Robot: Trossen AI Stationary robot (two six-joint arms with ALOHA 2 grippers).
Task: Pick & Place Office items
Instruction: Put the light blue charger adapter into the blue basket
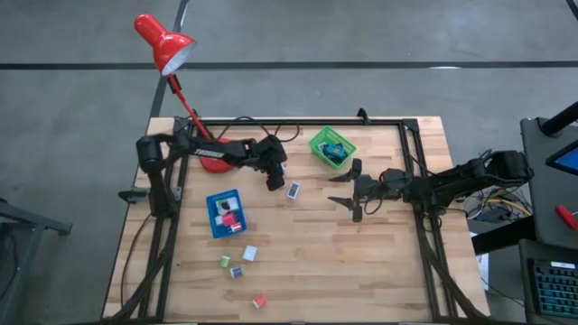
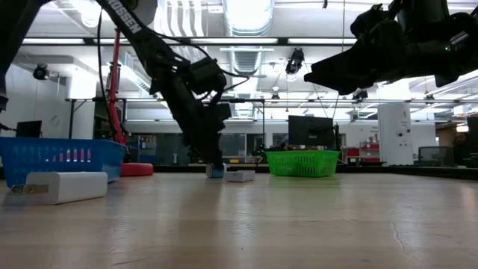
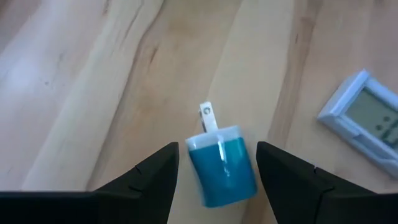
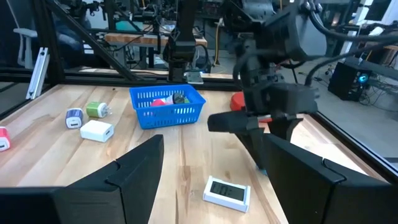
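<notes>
A teal charger plug [image 3: 222, 167] lies flat on the wooden table, its metal prong [image 3: 208, 117] pointing away from my left gripper. My left gripper [image 3: 217, 145] is low over it, tilted downward and open, with one finger on each side of the plug; I see no touch. In the high view the left gripper [image 1: 274, 181] is right of the red lamp's base. A grey flat piece with a display [image 3: 364, 121] lies on the table beside the plug. My right gripper [image 1: 352, 192] waits open, held level above the table.
A blue tray [image 1: 213, 219] with a few pieces stands left of centre. A green basket [image 1: 318, 144] sits at the far edge. White [image 1: 250, 254], green [image 1: 225, 262], purple [image 1: 236, 271] and red [image 1: 260, 301] pieces lie near the front. The red lamp [image 1: 167, 47] rises at the far left.
</notes>
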